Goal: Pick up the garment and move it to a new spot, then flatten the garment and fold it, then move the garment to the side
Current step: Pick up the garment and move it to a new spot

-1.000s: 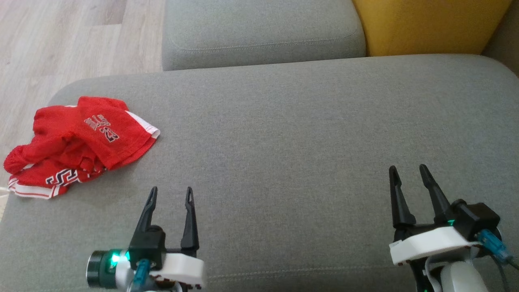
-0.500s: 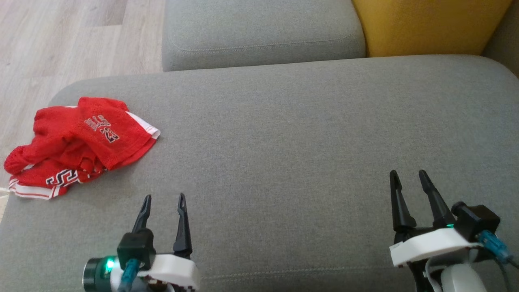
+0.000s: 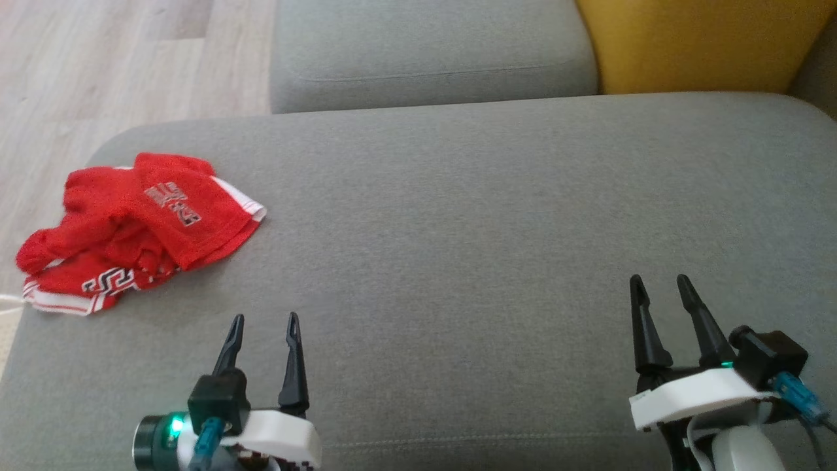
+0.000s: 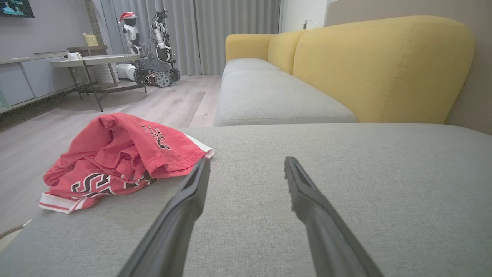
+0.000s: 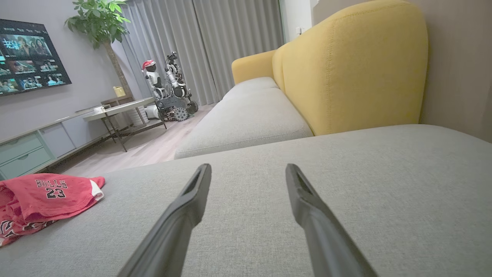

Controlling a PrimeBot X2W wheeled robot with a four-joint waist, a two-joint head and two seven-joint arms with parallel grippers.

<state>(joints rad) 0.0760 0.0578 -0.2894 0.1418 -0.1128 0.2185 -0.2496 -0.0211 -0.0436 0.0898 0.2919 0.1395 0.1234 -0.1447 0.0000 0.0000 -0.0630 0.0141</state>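
Lying crumpled at the left edge of the sofa cushion [image 3: 458, 216], the red jersey [image 3: 140, 226] looks light and limp; pinch its raised top fold. Left claw [image 3: 265, 318] and right claw [image 3: 657, 280] stand spread wide, empty.

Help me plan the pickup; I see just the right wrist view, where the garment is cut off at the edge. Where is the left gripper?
Observer: The left gripper is open, apart from the garment, nearer the robot and off to the right of it.
Operator: Does the garment hang off?
Observer: Its striped hem lies at the cushion's left edge; overhang I cannot tell.
Operator: Are the left fingers aimed at it?
Observer: No, they point past its right side.
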